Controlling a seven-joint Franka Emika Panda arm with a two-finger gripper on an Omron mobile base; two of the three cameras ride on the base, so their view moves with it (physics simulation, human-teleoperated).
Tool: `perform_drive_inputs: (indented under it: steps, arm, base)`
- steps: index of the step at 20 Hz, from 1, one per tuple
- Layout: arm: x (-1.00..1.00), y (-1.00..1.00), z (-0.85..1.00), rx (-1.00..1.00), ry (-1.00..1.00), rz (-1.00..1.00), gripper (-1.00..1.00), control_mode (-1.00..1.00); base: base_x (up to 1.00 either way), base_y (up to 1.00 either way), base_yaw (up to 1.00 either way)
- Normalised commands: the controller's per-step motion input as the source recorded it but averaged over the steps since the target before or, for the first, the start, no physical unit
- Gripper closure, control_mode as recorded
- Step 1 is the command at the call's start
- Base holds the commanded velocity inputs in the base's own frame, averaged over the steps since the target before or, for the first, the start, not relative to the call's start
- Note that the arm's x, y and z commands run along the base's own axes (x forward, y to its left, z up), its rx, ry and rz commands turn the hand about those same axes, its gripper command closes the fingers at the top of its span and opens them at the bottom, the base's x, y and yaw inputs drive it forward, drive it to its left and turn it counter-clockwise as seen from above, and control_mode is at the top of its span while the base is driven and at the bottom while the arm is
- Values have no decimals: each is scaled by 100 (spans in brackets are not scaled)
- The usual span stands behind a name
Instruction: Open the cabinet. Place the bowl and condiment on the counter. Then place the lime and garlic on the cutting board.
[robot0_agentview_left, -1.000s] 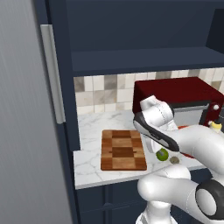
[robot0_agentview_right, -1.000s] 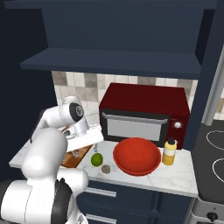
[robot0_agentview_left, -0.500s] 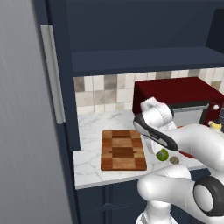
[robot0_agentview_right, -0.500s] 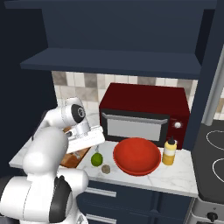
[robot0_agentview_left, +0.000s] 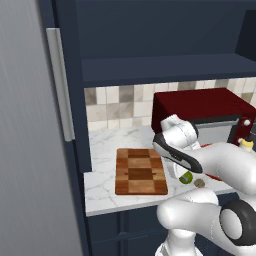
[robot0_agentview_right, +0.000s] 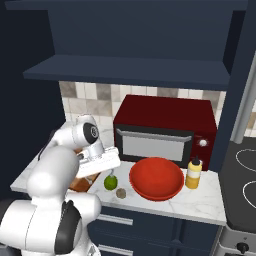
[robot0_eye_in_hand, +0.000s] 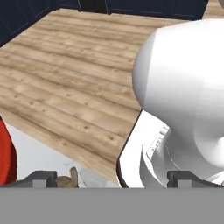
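1. Currently the lime (robot0_agentview_right: 109, 183) is a small, round, bright green fruit on the counter (robot0_agentview_right: 200, 200), just below the pincer (robot0_agentview_right: 102, 162). Being round, it shows no long axis and no pointing direction.
2. Garlic (robot0_agentview_right: 120, 192): small brownish-grey lump just beside the lime, on the side toward the bowl and slightly nearer the counter's front edge. Whether the two touch cannot be told. In the hand view a tan lump (robot0_eye_in_hand: 68, 179) sits between the finger tips at the bottom edge, probably the garlic.
3. Pincer: jaws spread fully wide, nothing held. In the left base view the hand (robot0_agentview_left: 172, 152) lies low over the counter at the right edge of the cutting board (robot0_agentview_left: 140, 171).
4. Cutting board: rectangular, light and dark brown blocks, flat on the counter, long axis running front to back; it lies to the pincer's left.
5. Bowl (robot0_agentview_right: 156, 178): wide, shallow, glossy red, upright on the counter to the pincer's right, beyond the garlic.
6. Condiment (robot0_agentview_right: 193, 173): small yellow squeeze bottle, dark nozzle up, upright just beside the bowl's far right rim.
7. Dark red microwave (robot0_agentview_right: 165, 128) stands behind bowl and bottle.
8. Cabinet door (robot0_agentview_left: 30, 150) stands open at far left, silver bar handle (robot0_agentview_left: 61, 84) vertical.
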Motion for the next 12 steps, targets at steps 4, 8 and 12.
perform_drive_inputs:
  steps: [4,8,12]
  arm:
    - [0,0,-8,0,2,0,-100,-100]
    - [0,-2,-6,0,2,0,-100,-100]
    - [6,-1,-1,0,0,0,-100,-100]
  base:
    - [0,0,0]
    - [0,0,0]
    - [0,0,0]
